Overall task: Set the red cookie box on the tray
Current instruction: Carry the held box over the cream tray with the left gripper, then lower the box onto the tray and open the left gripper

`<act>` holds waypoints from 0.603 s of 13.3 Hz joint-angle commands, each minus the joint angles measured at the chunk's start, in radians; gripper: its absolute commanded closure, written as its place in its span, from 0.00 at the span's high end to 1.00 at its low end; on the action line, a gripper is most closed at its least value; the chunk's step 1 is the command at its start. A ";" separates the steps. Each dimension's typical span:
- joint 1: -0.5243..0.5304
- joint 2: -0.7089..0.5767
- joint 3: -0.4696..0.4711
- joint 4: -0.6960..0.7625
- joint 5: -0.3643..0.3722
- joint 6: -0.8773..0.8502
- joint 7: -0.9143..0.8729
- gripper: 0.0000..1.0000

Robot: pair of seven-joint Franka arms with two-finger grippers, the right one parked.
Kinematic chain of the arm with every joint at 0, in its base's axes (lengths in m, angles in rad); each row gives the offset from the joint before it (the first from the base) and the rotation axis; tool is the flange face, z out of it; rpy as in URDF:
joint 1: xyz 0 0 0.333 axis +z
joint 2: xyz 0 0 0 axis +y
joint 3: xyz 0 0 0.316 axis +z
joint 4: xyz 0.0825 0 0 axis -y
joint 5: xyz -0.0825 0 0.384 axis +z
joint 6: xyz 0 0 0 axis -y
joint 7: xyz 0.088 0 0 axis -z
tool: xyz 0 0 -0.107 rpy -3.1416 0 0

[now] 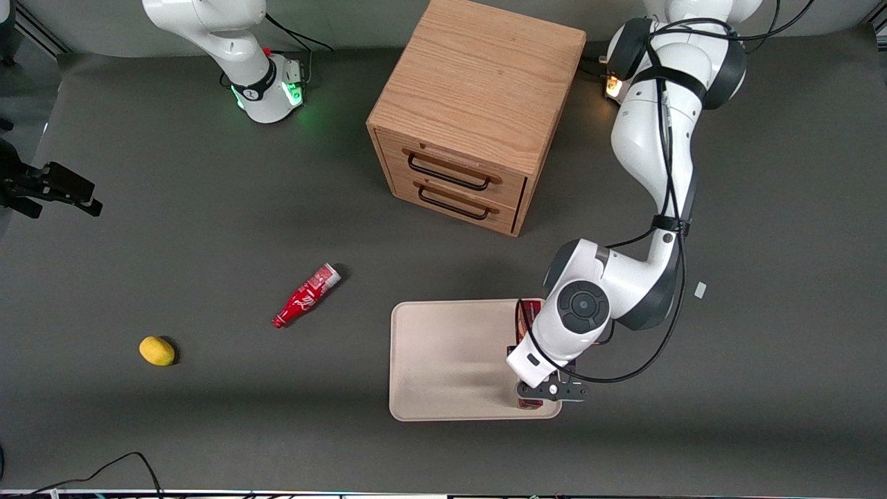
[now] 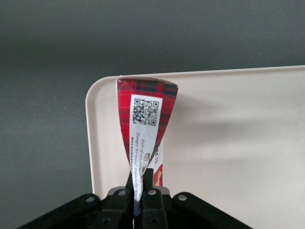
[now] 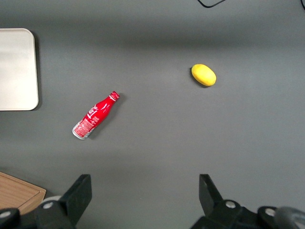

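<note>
Pinched shut on the red cookie box [image 2: 145, 121], the end effector [image 1: 549, 390] hangs over the tray [image 1: 443, 360] by its edge toward the working arm's end. Best lowered gently, flat, inside the rim, then released. Dark grey surface [image 1: 208, 222]; wooden drawer cabinet [image 1: 471, 111], soda bottle [image 1: 305, 296], lemon [image 1: 157, 351] apart.

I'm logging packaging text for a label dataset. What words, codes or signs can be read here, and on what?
Cookie box, pinched in the shut gripper over the tray: a QR code on its white label; the print below starts "Part of", the rest too small to read.
Red bottle: white script, unreadable.
Nothing else carries text.
</note>
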 commanded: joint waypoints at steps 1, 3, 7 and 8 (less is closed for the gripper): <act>-0.007 0.017 0.012 0.018 0.017 0.008 -0.017 0.01; -0.006 0.015 0.011 -0.013 0.037 0.040 -0.017 0.14; -0.003 0.017 0.011 -0.033 0.044 0.075 -0.011 1.00; -0.003 0.015 0.011 -0.033 0.044 0.075 -0.011 1.00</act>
